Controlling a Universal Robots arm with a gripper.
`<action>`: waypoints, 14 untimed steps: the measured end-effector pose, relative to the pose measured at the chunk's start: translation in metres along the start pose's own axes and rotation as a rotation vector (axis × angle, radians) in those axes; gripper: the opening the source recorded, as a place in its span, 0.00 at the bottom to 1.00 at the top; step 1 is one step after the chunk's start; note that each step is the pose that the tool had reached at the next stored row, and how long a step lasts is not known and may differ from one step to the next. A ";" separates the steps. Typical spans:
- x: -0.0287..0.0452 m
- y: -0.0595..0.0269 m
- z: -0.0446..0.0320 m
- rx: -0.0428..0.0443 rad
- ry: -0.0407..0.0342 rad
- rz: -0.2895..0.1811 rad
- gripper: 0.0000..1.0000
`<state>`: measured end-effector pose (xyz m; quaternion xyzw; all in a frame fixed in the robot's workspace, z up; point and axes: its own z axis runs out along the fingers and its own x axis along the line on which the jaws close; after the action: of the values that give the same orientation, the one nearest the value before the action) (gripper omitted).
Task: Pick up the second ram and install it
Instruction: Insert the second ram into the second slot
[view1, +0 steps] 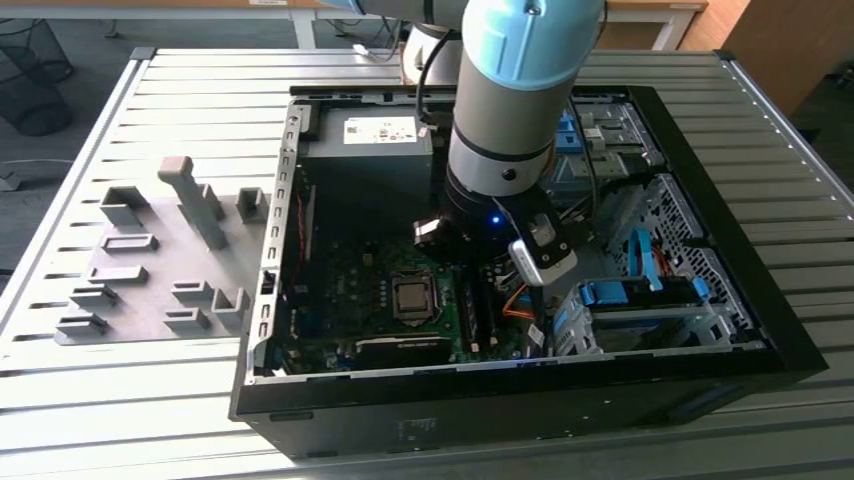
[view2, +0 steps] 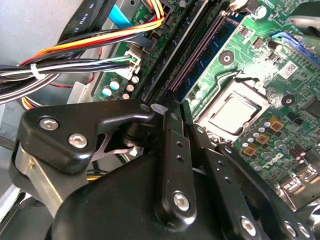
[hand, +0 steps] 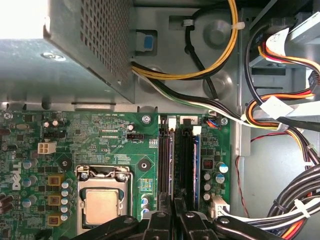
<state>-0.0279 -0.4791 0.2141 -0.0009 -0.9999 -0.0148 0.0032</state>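
Jaws of our gripper (hand: 172, 207) stand nearly together over the memory slots (hand: 180, 160); whether they clamp the second ram (hand: 196, 165) we cannot tell, so we judge even, square pressure along its edge best.

One open black computer case (view1: 747, 330) sits on one slatted grey metal table (view1: 160, 400). One square silver processor (hand: 101, 206) shows on the one green motherboard (hand: 95, 135); one grey arm (view1: 514, 110) reaches in.

Exterior high, far; wrists close, sharing motherboard (hand: 100, 145).
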 end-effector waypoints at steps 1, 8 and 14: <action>0.0000 0.0000 0.0000 0.0001 0.0000 0.000 0.14; 0.0000 0.0000 0.0005 0.0000 0.0000 0.000 0.14; 0.0000 -0.0001 0.0035 0.0000 0.0000 0.000 0.14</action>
<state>-0.0279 -0.4791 0.2106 -0.0008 -0.9999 -0.0148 0.0032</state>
